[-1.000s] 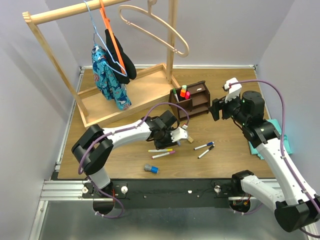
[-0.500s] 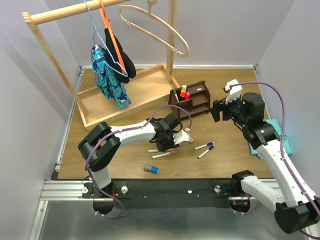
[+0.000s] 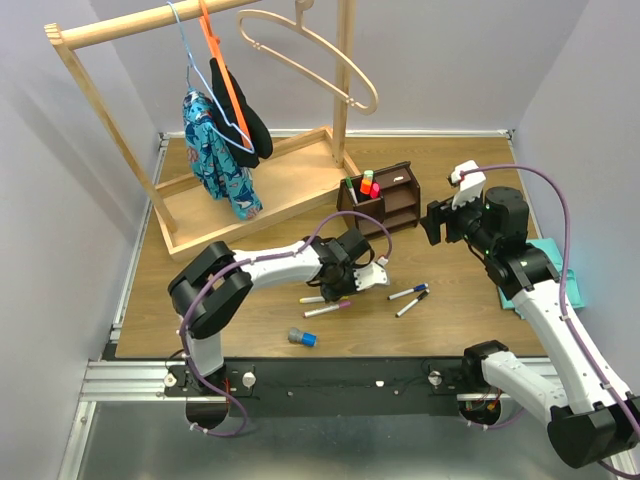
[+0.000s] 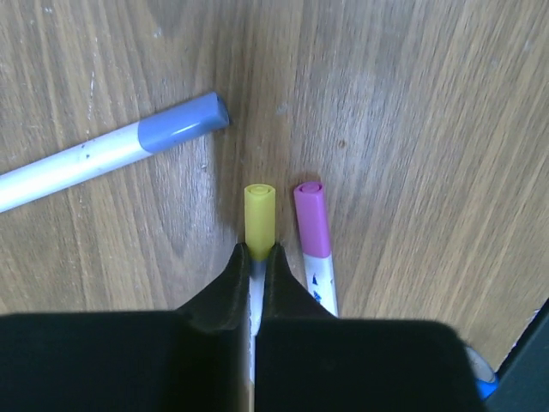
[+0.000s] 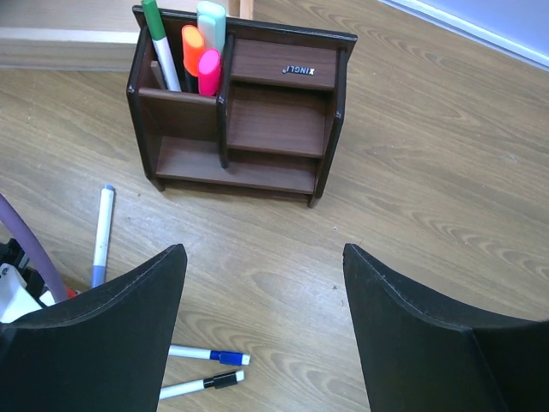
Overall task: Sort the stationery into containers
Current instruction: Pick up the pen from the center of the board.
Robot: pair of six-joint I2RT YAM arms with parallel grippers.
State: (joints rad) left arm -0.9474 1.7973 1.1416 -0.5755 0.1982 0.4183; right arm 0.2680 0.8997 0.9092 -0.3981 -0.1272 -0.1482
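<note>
On the table lies a yellow-capped white marker, and my left gripper is shut on its barrel just behind the cap. Right beside it lies a purple-capped marker. A light-blue-capped marker is off to the upper left. From above, my left gripper is low over the yellow marker. The dark brown organiser holds a green-capped marker and orange and pink highlighters. My right gripper hangs open above the table in front of it, holding nothing.
Blue-capped and black-capped markers lie right of the left gripper. A short blue-ended cylinder sits near the front edge. The pale wooden clothes rack stands at the back left. A teal cloth lies at the right edge.
My left gripper has come down onto the yellow-capped marker and closed on it. The right arm has barely moved.
</note>
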